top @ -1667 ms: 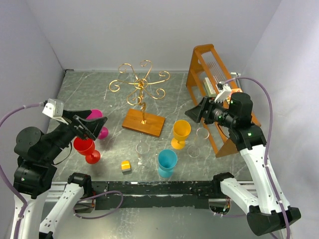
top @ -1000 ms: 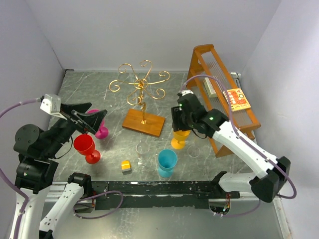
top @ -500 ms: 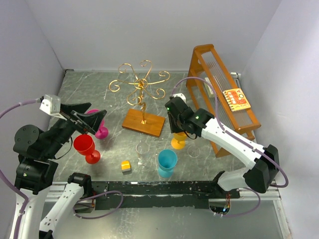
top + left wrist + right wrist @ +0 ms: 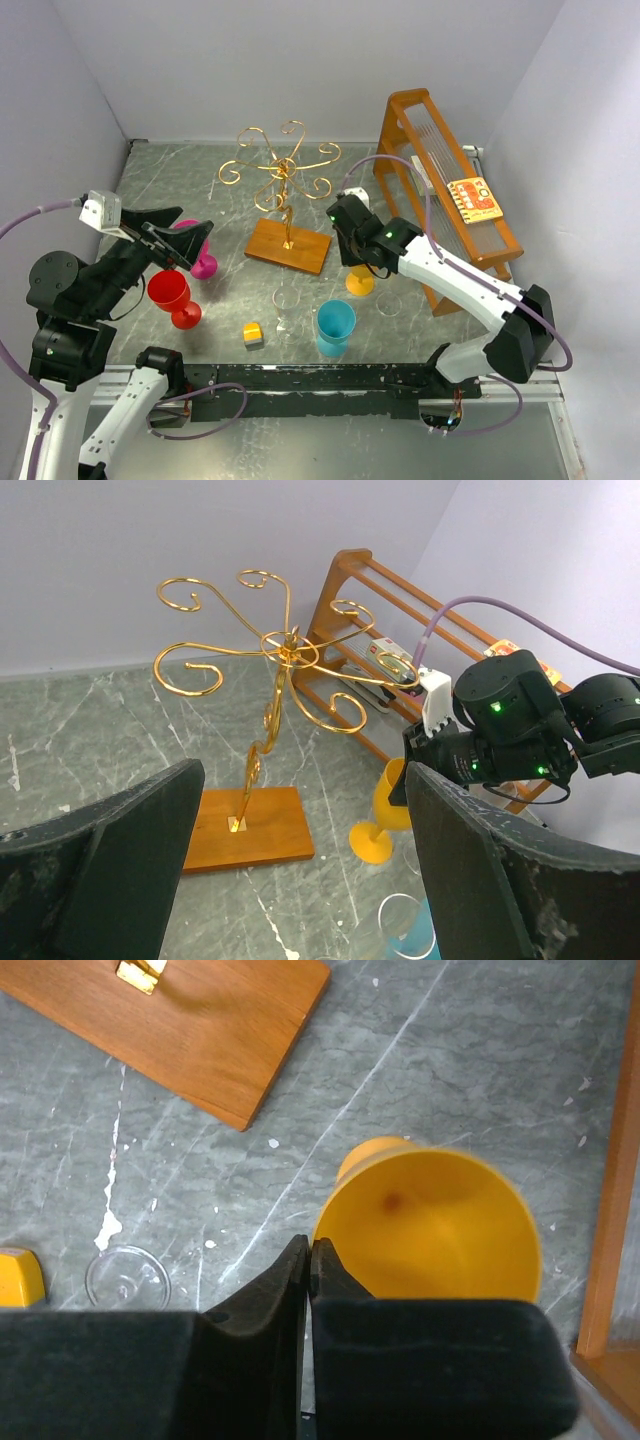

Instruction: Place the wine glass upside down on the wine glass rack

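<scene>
The yellow wine glass [image 4: 360, 283] stands upright on the grey table, right of the rack's wooden base [image 4: 288, 245]. My right gripper [image 4: 351, 252] hangs over its bowl, shut on the rim. In the right wrist view the jaws [image 4: 309, 1250] are pinched together on the left edge of the yellow bowl [image 4: 430, 1220], one finger inside and one outside. The gold wire wine glass rack [image 4: 283, 170] stands empty at the back centre. My left gripper [image 4: 185, 245] hovers open at the left, looking at the rack [image 4: 280, 650] and the yellow glass [image 4: 392, 800].
A red glass [image 4: 172, 295] and a pink glass [image 4: 203, 262] stand under my left gripper. A blue cup [image 4: 334, 327], a clear glass [image 4: 287, 300] and a small yellow block [image 4: 253, 333] sit near the front. A tall orange slatted frame [image 4: 440, 190] stands at the right.
My right arm swung from the slatted frame over to the yellow glass, and its jaws closed on the rim. The left arm rose slightly, then stayed still and open.
</scene>
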`<move>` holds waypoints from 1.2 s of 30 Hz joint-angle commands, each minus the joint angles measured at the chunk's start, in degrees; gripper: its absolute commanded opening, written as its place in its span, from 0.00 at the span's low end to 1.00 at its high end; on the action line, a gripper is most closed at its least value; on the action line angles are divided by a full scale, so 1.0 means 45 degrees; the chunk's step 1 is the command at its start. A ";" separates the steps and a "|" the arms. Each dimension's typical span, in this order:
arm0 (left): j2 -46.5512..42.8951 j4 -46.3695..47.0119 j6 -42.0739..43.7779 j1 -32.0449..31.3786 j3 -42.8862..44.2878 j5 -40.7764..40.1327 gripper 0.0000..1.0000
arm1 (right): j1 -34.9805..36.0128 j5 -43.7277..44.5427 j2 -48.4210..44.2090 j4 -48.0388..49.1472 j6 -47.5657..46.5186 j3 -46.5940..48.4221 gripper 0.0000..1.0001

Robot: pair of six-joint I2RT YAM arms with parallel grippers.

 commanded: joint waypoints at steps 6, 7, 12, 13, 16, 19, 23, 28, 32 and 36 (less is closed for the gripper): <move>0.0096 0.0595 -0.0118 -0.0110 0.0371 0.0114 0.93 | 0.0080 0.0449 -0.0634 -0.0073 -0.0092 0.0661 0.00; 0.0155 0.0744 -0.0193 -0.0110 0.0363 0.0307 0.93 | 0.0071 0.0480 -0.0839 -0.0157 -0.0129 0.0876 0.00; 0.0621 0.1413 -0.0673 -0.0110 0.0472 0.1597 0.94 | 0.0075 0.1045 -0.2162 -0.0014 -0.0210 0.1876 0.00; 0.0681 0.1623 -0.0822 -0.0111 0.0490 0.1806 0.94 | 0.0080 0.1194 -0.2458 0.0140 -0.0244 0.1946 0.00; 0.0843 0.2597 -0.1348 -0.0101 0.0373 0.2495 0.95 | 0.0073 0.1721 -0.3322 0.0622 -0.0198 0.2059 0.00; 0.1108 0.4038 -0.2284 -0.0110 0.0196 0.3411 0.94 | 0.0072 0.2267 -0.4258 0.1057 -0.0063 0.2110 0.00; 0.1547 0.5706 -0.3621 -0.0111 -0.0049 0.4250 0.93 | 0.0068 0.2455 -0.5739 0.2255 -0.0084 0.1631 0.00; 0.2205 0.5510 -0.4588 -0.0111 0.0281 0.4022 0.89 | 0.0068 0.2217 -0.7264 0.3352 -0.0001 0.1349 0.00; 0.2847 0.6200 -0.5534 -0.0111 0.0369 0.4480 0.87 | 0.0084 0.1854 -0.8307 0.4538 -0.0027 0.1000 0.00; 0.3473 0.7243 -0.6768 -0.0100 0.0262 0.4805 0.93 | 0.0069 0.1508 -0.9274 0.6208 -0.0105 -0.0008 0.00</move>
